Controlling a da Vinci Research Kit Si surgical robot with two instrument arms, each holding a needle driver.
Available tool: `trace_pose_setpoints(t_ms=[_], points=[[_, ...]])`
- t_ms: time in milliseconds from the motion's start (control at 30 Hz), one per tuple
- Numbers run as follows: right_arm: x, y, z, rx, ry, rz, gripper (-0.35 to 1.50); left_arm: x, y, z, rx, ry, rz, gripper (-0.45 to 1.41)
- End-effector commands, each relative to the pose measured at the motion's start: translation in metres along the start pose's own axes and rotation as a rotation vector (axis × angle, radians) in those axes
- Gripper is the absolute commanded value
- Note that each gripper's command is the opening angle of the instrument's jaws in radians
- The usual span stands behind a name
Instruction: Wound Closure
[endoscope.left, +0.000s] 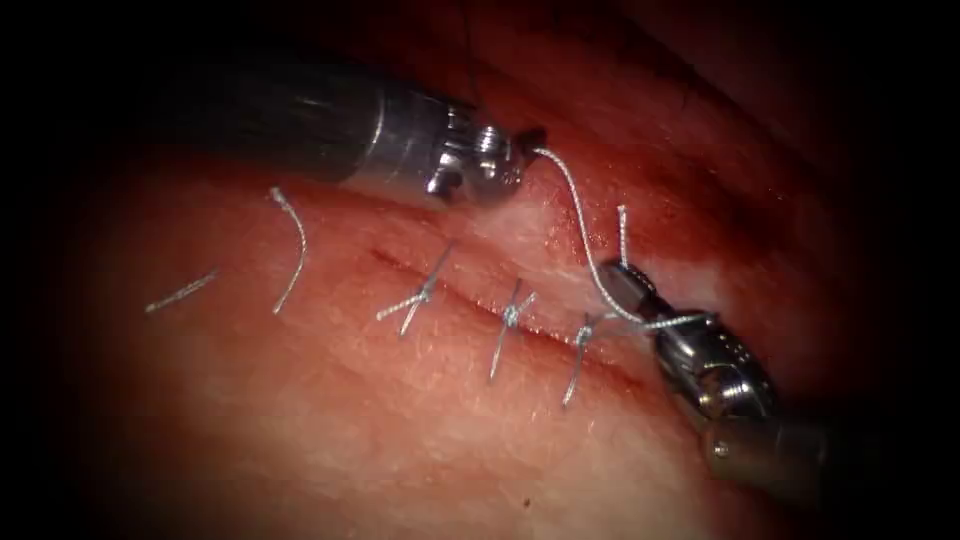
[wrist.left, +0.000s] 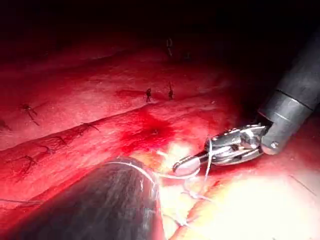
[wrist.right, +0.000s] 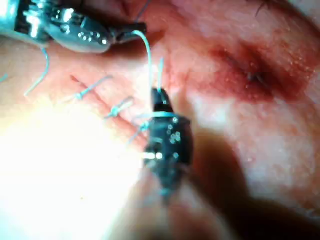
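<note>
Coming in from the endoscope view's near right, the right tool (endoscope.left: 622, 277) is seen with its jaws closed on the thread (endoscope.left: 578, 205); a turn of that thread is wrapped around the tool just behind the jaws, and a short end (endoscope.left: 622, 232) stands up from the tip. From there the thread is carried up in a curve to the left tool (endoscope.left: 530, 142), whose jaws are clamped on its other end — above and beyond the cut (endoscope.left: 470, 300). Three tied stitches (endoscope.left: 512, 318) are laid across the cut in the tissue (endoscope.left: 330, 420), the rightmost one just beside the right tool's tip. Two loose cut ends of thread (endoscope.left: 292, 250) are seen lying on the tissue left of the cut. Red fluid (endoscope.left: 700, 215) is spread over the far right — beyond both tools. The needle cannot be made out.
</note>
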Motion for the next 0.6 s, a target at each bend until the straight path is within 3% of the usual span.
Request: trace_pose_setpoints(t_ms=[33,300,600], points=[[-0.0009,-0.0009,-0.0003,0.013,-0.007,-0.028,-0.35,0.0001,-0.0004,0.0013,-0.005,-0.002,-0.002,-0.45],[-0.002,-0.0021,-0.0018,0.118,-0.029,-0.09,-0.35,-0.001,-0.0041,0.005,-0.014,-0.023,-0.022,-0.45],[-0.0035,-0.0037,-0.0036,0.205,-0.069,-0.115,-0.35,-0.0011,-0.0075,0.0063,-0.023,-0.022,-0.046,-0.45]])
